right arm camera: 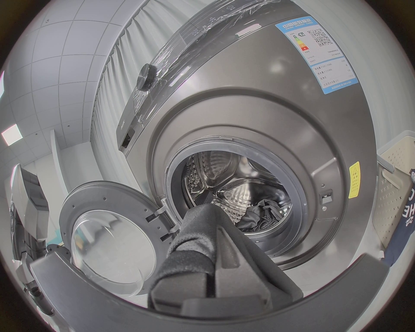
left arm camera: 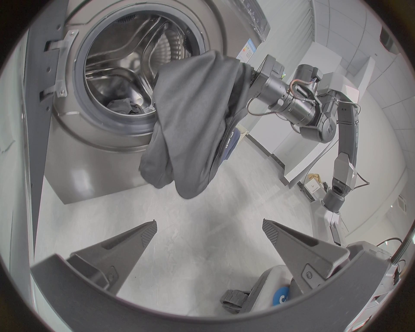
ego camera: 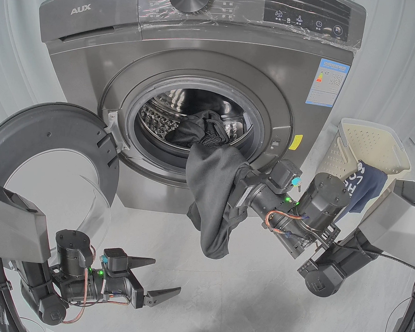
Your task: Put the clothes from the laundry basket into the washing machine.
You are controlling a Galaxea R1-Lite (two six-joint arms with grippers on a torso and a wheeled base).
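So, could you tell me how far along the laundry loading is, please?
Done: one black garment lies in the drum. In hand: the right gripper holds a dark grey garment at the drum's mouth, most of it hanging outside. Remaining: a navy garment draped over the laundry basket's rim. The left gripper is open, low, empty.

Matt dark cloth garment [ego camera: 213, 192], glossy metal drum [ego camera: 173, 109]

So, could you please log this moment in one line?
right gripper shut on dark grey garment at steel drum mouth | left gripper open | navy cloth over cream basket
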